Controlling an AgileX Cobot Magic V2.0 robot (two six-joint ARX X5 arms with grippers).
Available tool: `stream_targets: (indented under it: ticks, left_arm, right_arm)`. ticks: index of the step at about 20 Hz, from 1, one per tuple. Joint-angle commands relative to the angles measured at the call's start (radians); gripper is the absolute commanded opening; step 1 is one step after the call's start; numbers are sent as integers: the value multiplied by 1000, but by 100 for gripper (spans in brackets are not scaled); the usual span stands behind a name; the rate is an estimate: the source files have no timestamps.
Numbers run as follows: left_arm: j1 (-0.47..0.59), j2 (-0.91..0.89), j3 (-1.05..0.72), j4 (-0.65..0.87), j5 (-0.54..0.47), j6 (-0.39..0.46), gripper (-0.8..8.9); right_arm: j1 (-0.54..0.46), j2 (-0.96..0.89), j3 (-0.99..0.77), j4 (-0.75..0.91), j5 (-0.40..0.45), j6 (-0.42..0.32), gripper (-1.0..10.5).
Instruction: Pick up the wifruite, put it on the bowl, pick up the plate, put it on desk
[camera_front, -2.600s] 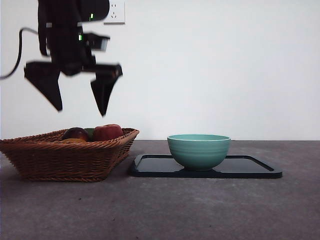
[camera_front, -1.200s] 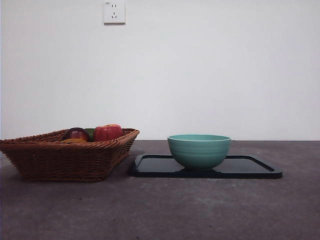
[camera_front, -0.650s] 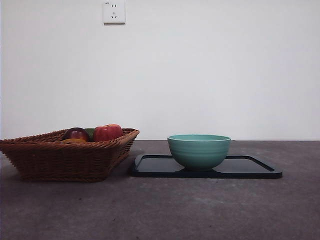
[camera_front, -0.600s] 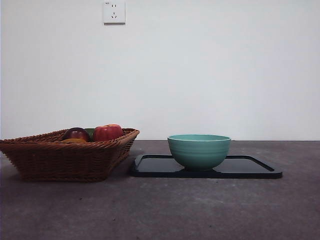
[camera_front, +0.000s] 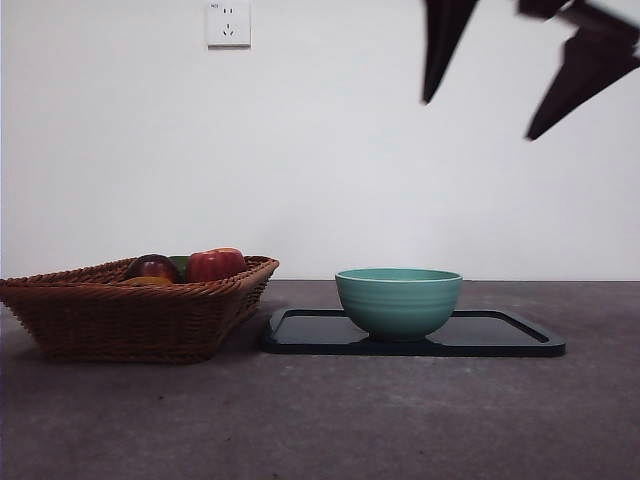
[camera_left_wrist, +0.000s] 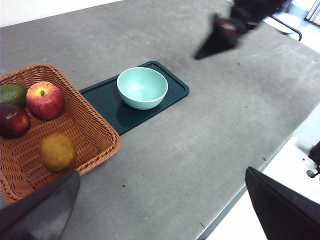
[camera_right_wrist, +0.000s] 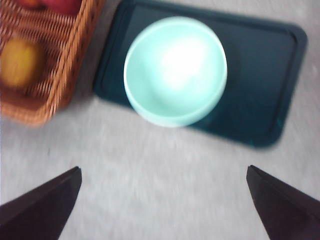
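The right gripper (camera_front: 530, 75) hangs high above the desk (camera_front: 330, 420), over the bowl (camera_front: 398, 302) and the far end of the dark tray (camera_front: 500, 340). Its jaws are spread wide and hold nothing. In the right wrist view the two jaws rise at the two sides, and the bowl (camera_right_wrist: 175, 70) lies between them, far below. This picture is blurred, so I cannot tell the small details there.

The left gripper (camera_left_wrist: 165, 205) is also high, on the basket side of the desk. Its jaws are spread wide and empty too. In the front view only the right gripper shows; the left one is outside of it.

The wifruite (camera_left_wrist: 58, 151) lies inside the woven basket (camera_left_wrist: 95, 135), near its front wall. It is apart from the other fruits. The red apple (camera_left_wrist: 45, 99) is further back, with the dark purple-red fruit (camera_left_wrist: 13, 120) just beside it and a green fruit (camera_left_wrist: 12, 93) behind them. In the front view the wifruite is only a thin orange edge behind the basket rim, perhaps at (camera_front: 148, 282).

The bowl stands upright on the tray, toward the end that is near the basket. It is empty inside.
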Motion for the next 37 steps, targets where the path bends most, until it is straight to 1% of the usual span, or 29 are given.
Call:
stream_targets:
  ticks: [1, 6, 9, 12, 16, 18, 22, 24, 26, 30, 33, 37]
  left_arm:
    - [-8, 4, 9, 13, 2, 9, 530]
    - [-8, 4, 9, 12, 2, 8, 530]
    - [-8, 4, 9, 12, 2, 8, 530]
    - [-8, 4, 9, 12, 2, 9, 530]
    - [-8, 4, 9, 12, 2, 9, 530]
    - [-8, 4, 9, 12, 2, 9, 530]
    - [-8, 4, 9, 12, 1, 9, 530]
    - [-8, 4, 9, 12, 1, 9, 530]
    - [-8, 4, 9, 11, 2, 9, 530]
    - [-8, 4, 9, -19, 2, 8, 530]
    - [-8, 4, 9, -25, 2, 8, 530]
    - [-8, 4, 9, -57, 1, 8, 530]
  right_arm:
    - [-11, 135, 104, 6, 2, 6, 578]
    - [-77, 392, 274, -47, 5, -13, 577]
    - [-115, 494, 311, -50, 0, -16, 577]
    - [-133, 563, 311, -37, 0, -18, 575]
    - [-132, 613, 310, -23, -1, -25, 473]
    - [-130, 623, 309, -13, 0, -25, 441]
    - [-130, 639, 309, -10, -9, -24, 172]
    - [-130, 639, 309, -9, -11, -23, 73]
    - [-130, 639, 309, -7, -10, -19, 14]
    - [-129, 638, 309, 1, -12, -19, 12]
    - [-130, 601, 322, -17, -12, -20, 12]
    - [-115, 464, 325, -124, -11, -74, 12]
